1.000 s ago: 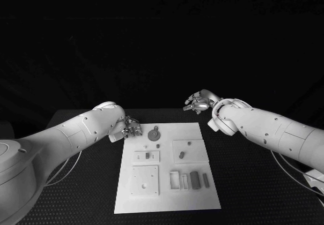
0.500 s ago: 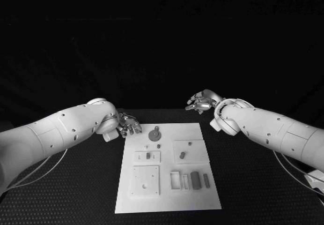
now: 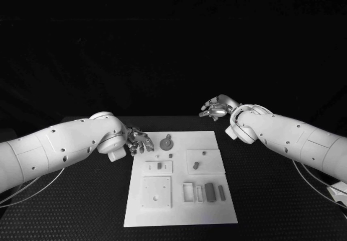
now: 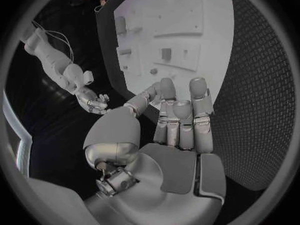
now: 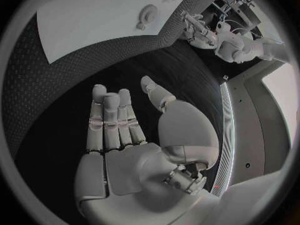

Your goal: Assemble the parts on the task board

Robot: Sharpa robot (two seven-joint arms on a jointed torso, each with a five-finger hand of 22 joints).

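Task board (image 3: 181, 213) is lying flat in the middle of the black surface (image 3: 275, 201), long axis running away from the robot. Nearest on it, a square plate (image 3: 155, 192) is sitting at the left of the board, with a row of narrow slots and dark bars (image 3: 208, 192) beside it to the right. Further out, a small block with a dark part (image 3: 158, 166) is sitting left, and a second square block (image 3: 204, 161) carrying a short dark peg (image 3: 196, 164) is sitting right. At the far end, a round disc part (image 3: 166, 144) is lying near the board's edge.

Left hand (image 3: 137, 139) is hovering at the far left corner of the board, just beside the disc — fingers (image 4: 180, 116) bent and somewhat apart, holding nothing, palm facing down toward the board.

Right hand (image 3: 215, 108) is hanging beyond the far right corner, well apart from the board and over bare surface — fingers (image 5: 109, 120) straight and side by side, thumb set apart, nothing held.
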